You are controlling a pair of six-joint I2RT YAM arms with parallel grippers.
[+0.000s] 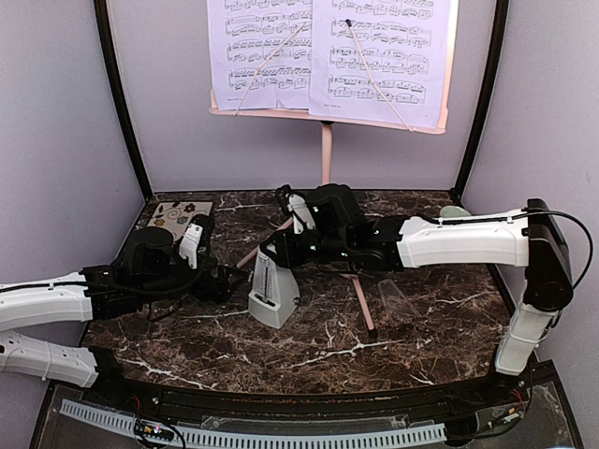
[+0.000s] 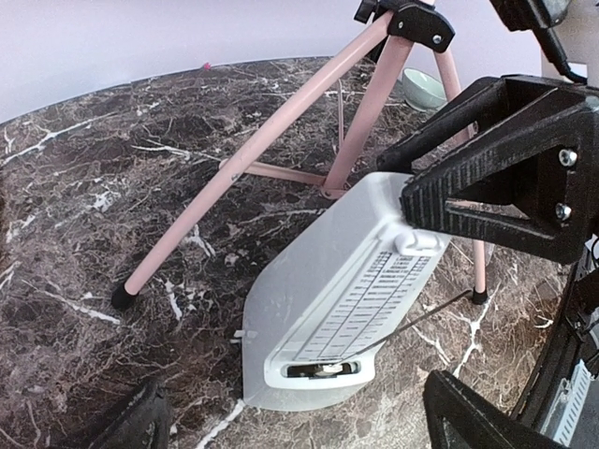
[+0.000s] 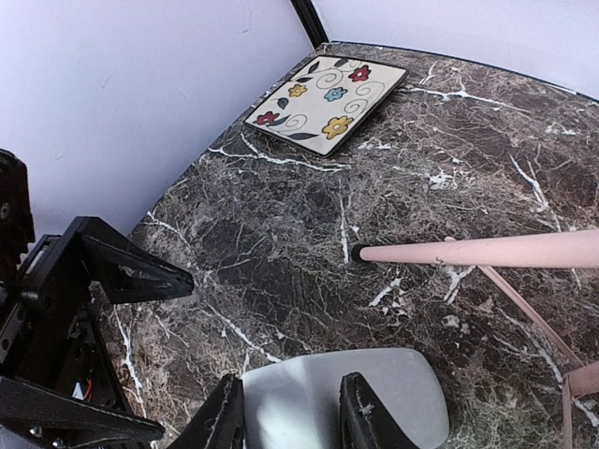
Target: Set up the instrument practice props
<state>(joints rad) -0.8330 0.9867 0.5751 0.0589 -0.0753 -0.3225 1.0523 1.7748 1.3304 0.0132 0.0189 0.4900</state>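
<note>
Desk (image 1: 328, 351): dark marble top. I see everything below standing or lying on it.
Music stand (image 1: 327, 154): pink, upright at the back centre, its tripod legs spread on the desk.
Sheet-music pages (image 1: 374, 56): pale sheets side by side on the stand's plate, each crossed by a thin retaining arm.
Right gripper (image 3: 292, 402): reaches in from the right with its fingers part-closed, pinching the narrow top of the metronome between them.
Left gripper (image 2: 295, 412): spread wide and held up on the left. It faces the front of the metronome, holds nothing, and I see no contact.
Metronome (image 2: 328, 309): light-grey pyramid, base on the desk just in front of the stand's legs, with its scale and thin pendulum rod uncovered.
Floral tile (image 3: 328, 101): flat in the far left corner, well apart from the rest.
Clear cover (image 1: 398, 301): lies on the desk right of the stand's front leg, apart from the metronome.
Bowl (image 1: 456, 212): pale green, far right corner.
</note>
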